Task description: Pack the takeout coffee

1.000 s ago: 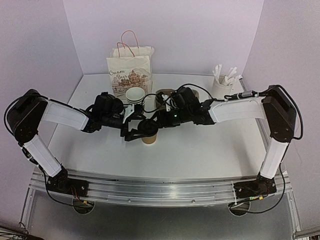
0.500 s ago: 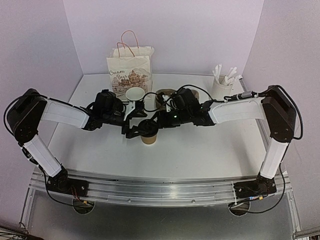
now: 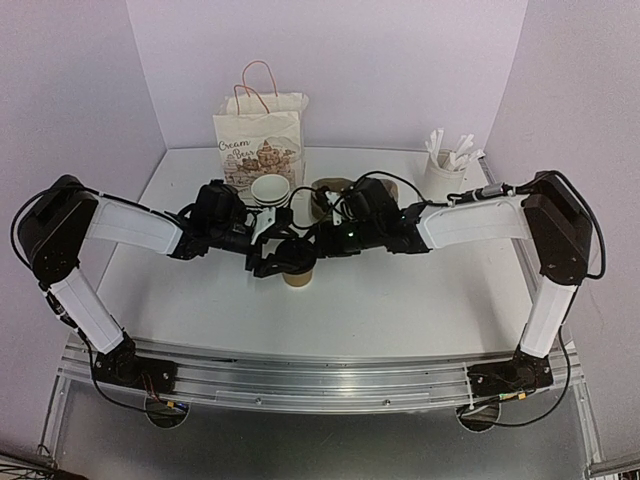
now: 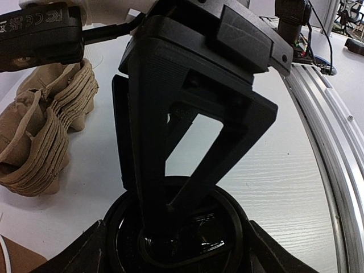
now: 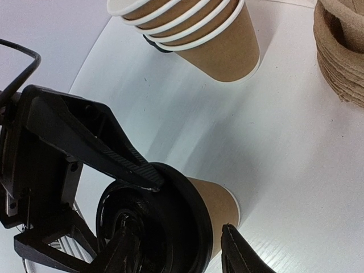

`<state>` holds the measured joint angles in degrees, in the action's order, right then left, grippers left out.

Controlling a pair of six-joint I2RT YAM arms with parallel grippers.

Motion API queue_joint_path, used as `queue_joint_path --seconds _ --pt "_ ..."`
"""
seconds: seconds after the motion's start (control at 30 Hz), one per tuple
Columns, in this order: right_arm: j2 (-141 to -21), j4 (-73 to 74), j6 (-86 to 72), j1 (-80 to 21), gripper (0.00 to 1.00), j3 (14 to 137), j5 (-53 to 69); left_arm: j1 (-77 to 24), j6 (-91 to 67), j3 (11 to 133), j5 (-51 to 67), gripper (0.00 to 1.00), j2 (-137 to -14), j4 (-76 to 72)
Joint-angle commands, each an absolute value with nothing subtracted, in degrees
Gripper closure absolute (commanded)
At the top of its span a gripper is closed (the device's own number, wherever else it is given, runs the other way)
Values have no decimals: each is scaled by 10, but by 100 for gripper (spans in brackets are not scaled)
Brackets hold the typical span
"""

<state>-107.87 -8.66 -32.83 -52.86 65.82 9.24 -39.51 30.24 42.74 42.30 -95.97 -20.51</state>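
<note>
Standing upright at the middle of the surface [image 3: 400, 300] in the top view, the takeout coffee [image 3: 298, 276] is met by both arms at once. The left pincer [image 3: 270, 258] is set against it from the left of the frame and the right pincer [image 3: 302, 246] from the right, so neither arm can be called nearer. The cup's long axis is judged vertical, with the lid [image 3: 293, 256] uppermost. The paper bag [image 3: 260, 140] is seen further up the frame and slightly left, beyond the stack of lidless cups [image 3: 270, 190]. The packing move is therefore judged to run up-frame, on the left arm's side

In the left wrist view, the lid [image 4: 226, 227] is found at bottom centre, flanked closely by the left pincer's own fingers [image 4: 85, 256] in the two lower corners. This pincer is judged to be clamped on the takeout coffee at its rim, though the contact is partly hidden. A black finger of the right pincer is seen planted on the lid's centre from above

In the right wrist view, the right pincer's fingers [image 5: 233, 250] are held apart: one is laid over the lid, the other is set just outside the brown wall at lower right. The cup is seen between them, so a grip is judged likelier than a downward press on the lid
</note>
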Motion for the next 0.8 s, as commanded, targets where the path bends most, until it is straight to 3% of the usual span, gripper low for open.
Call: queue_joint_path --seconds 0.0,0.4,0.67,0.77 --pt "-1095 -105 -341 -540 51 640 88 -399 342 421 402 21 -984 -158" --pt "-1093 -130 -365 -543 51 598 82 -401 355 367 438 20 -1030 -146" --pt "-1096 -130 -378 -543 51 602 89 -393 304 395 482 22 -1032 -115" --pt "-1097 -129 -379 -542 50 614 92 -385 299 427 482 18 -1017 -80"
